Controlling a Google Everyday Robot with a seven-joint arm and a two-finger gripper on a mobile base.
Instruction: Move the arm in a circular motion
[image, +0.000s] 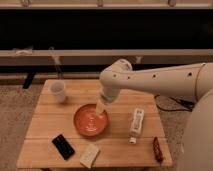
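The cream-white arm (160, 77) reaches in from the right, with small dark dots along it and a rounded elbow joint (116, 75) above the wooden table (45, 131). From the elbow it turns down to a narrow pale tan tip. That tip, the gripper (100, 107), hangs over the upper right part of the orange bowl (91, 121) at the table's middle. I cannot tell whether the tip touches the bowl.
On the table: a white cup (58, 91) at the back left, a black phone (63, 146) and a pale flat packet (90, 155) at the front, a white bottle (136, 125) lying right, a dark red thing (158, 149) near the right edge. Rails run behind.
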